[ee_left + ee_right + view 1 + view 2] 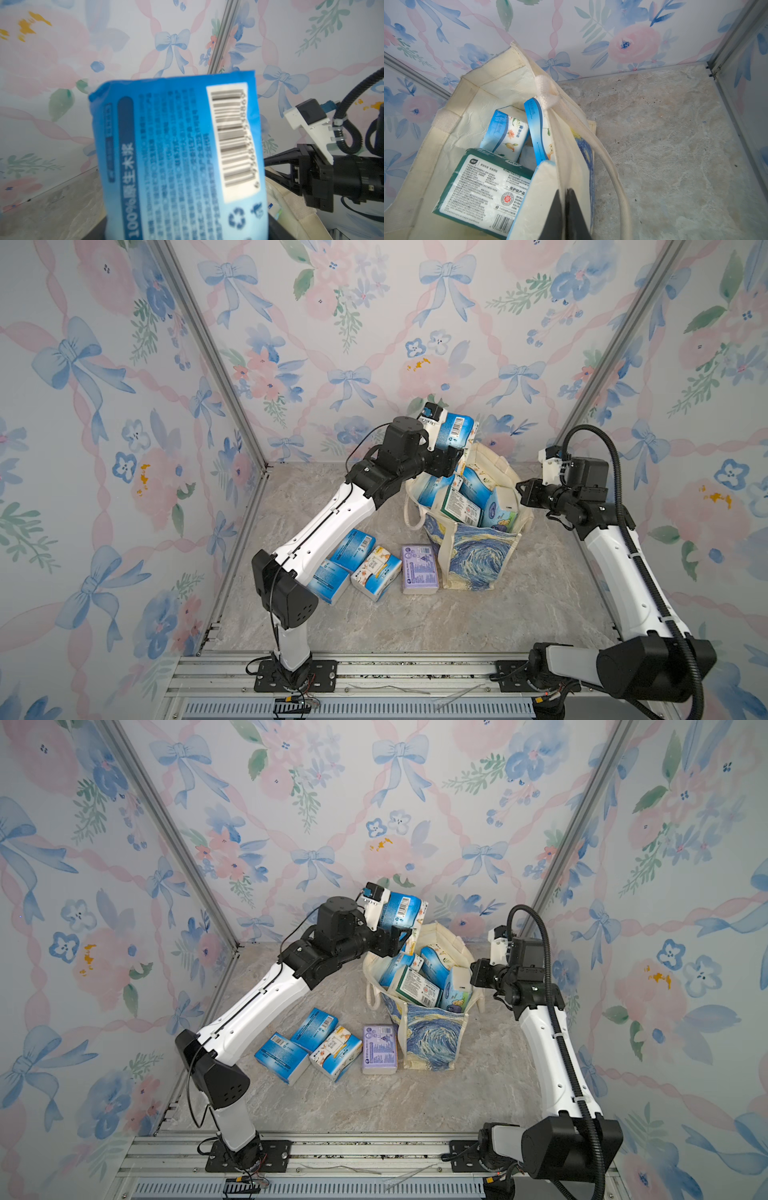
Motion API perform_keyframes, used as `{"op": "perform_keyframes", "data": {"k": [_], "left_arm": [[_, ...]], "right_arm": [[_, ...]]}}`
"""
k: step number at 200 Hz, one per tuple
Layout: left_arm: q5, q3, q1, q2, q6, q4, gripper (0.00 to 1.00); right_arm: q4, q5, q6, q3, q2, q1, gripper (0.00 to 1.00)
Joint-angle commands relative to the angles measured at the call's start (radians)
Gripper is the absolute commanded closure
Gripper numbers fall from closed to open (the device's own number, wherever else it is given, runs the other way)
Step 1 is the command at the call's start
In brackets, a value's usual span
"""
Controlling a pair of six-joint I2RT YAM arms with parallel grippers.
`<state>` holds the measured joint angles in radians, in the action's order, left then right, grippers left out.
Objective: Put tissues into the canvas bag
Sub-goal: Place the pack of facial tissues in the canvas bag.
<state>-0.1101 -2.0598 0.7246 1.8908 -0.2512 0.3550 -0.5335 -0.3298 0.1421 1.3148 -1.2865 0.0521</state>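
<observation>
Grey marbled tabletop (478,614) lies under me, boxed in by wallpaper (332,323) of watercolour bows and roses. I reach my left arm (320,526) up and forward, elbow low and wrist bent, so that my left claw (454,454) hangs over the left side of the canvas bag (478,564). Its jaws stand wide and clamp a blue tissue pack (453,431) by its lower end. The glossy, crinkled wrapper stands upright with a white barcode panel (230,135) facing my wrist camera. My right arm (623,572) rises from its base and bends inward. My right claw (520,489) is pressed shut on the bag's right-hand rim, or so it seems, for the close view shows only dark fingertips (575,214) against the cloth. The bag is cream and stiff-seamed, its mouth open, with a swirling blue painting on its front and a woven rope handle (604,149) drooping outside. Soft brick-shaped packs crowd inside, among them a green-white pack (483,187) lying tilted on top. On the table just left of the bag lie a lilac pack (419,568), a flowered pack (376,572) and two loose blue packs (351,545), partly under my left forearm.
</observation>
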Motion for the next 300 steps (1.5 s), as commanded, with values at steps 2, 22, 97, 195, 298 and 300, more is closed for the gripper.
{"op": "perform_keyframes", "data": {"k": [2,22,97,195,298,300], "left_arm": [[-0.077,-0.09,0.031,0.109,-0.034,-0.013,0.18],[-0.115,-0.147,0.039,0.179,-0.057,-0.006,0.19],[-0.063,-0.194,0.051,0.242,-0.036,0.176,0.19],[0.054,-0.266,0.049,0.171,0.06,0.219,0.02],[0.133,0.119,-0.167,-0.062,-0.018,0.217,0.54],[0.125,0.122,-0.171,-0.061,-0.02,0.217,0.55]], "right_arm": [[0.013,-0.016,0.006,-0.005,0.022,0.012,0.92],[0.013,-0.015,0.004,-0.008,0.022,0.015,0.92],[0.029,-0.028,0.014,-0.012,0.006,0.027,0.92],[0.022,-0.021,0.009,-0.014,0.011,0.028,0.92],[0.027,-0.025,0.011,-0.02,0.019,0.029,0.92],[0.027,-0.025,0.012,-0.02,0.019,0.029,0.92]]}}
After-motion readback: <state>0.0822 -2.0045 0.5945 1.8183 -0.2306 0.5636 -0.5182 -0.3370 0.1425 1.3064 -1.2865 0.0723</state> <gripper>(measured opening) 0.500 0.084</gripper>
